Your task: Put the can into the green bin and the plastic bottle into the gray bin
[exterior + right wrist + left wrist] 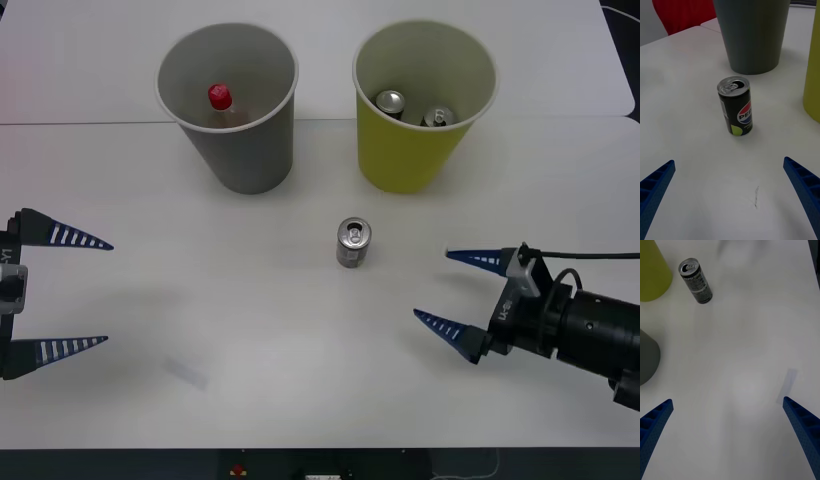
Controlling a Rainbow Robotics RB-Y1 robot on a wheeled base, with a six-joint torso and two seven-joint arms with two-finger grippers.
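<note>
**Front view: one can left on the desk, right claw lined up for it**

Front view puts the can (353,242) upright on the white desk (250,330), alone in the open middle, a little nearer than the two bins and roughly between them. Its silver top and pull tab face up; the right wrist view shows the dark side with a printed logo turned toward that camera. Behind it and to the robot's right stands the green bin (424,105), which already holds two silver-topped cans (390,102). Behind and to the left stands the gray bin (227,107), with the plastic bottle (220,98) inside, red cap showing, so that half of the task looks done.

The right claw (458,294) is spread wide, low over the desk, its blue fingers pointing at the can from the right and well short of it. The left claw (66,291) is also spread, empty, out at the left edge of the desk (it looks idle).

The step in hand appears to be reaching for the can. To do it well, the right claw should advance straight so the can sits centred between the fingers, close on the mid-body rather than the rim, and squeeze gently since a small can tips or dents easily. The lift must clear the green bin's rolled rim before release over its mouth.
</note>
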